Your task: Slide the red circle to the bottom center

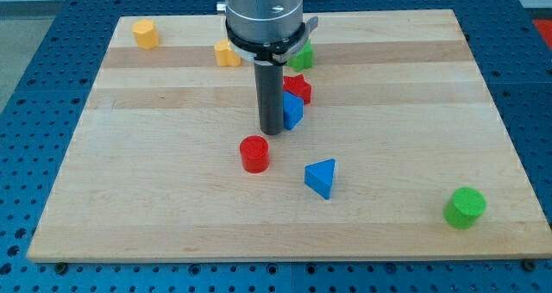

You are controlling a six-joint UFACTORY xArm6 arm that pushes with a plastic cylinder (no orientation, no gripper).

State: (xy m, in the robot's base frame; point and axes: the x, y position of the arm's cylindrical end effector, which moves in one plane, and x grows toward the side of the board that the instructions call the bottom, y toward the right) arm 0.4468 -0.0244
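Observation:
The red circle point(254, 153) is a short red cylinder near the middle of the wooden board point(172, 198), a little left of centre. My tip point(272, 133) is just above and to the right of it, a small gap apart. A blue block point(293, 110) sits right beside the rod on the view's right, partly hidden by it. A red star-like block point(298, 89) lies just above that blue block.
A blue triangle point(321, 177) lies right of the red circle. A green cylinder point(465, 207) is at bottom right. A yellow cylinder point(146, 34) is at top left, a yellow block point(227, 53) and a green block point(302, 57) near the top centre.

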